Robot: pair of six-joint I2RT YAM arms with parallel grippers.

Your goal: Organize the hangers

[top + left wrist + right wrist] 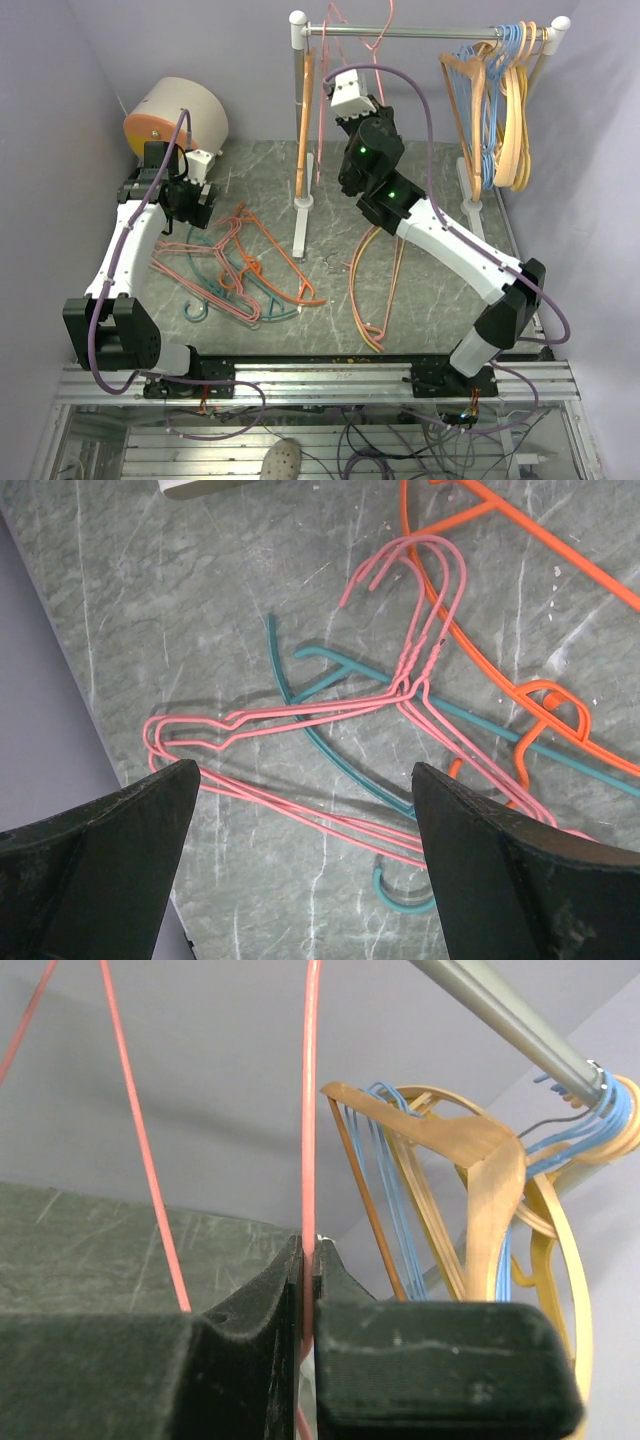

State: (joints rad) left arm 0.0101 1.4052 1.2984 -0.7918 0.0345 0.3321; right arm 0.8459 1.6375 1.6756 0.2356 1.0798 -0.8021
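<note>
A pile of pink hangers (215,275), teal hangers (225,262) and orange hangers (262,232) lies on the table at left. My left gripper (197,200) hovers open and empty above it. In the left wrist view my left gripper (305,780) frames the pink hangers (300,715), a teal hanger (330,750) and an orange hanger (540,695). My right gripper (338,100) is raised near the rod (430,32), shut on a pink hanger (352,30). In the right wrist view my right gripper (311,1260) pinches that hanger's wire (311,1110). Pale orange hangers (372,290) lie on the table at centre.
A bunch of light-blue and tan hangers (500,100) hangs at the rod's right end and also shows in the right wrist view (480,1160). An orange hanger (303,120) hangs at the rod's left end. A round white and orange drum (180,120) sits back left. Walls close both sides.
</note>
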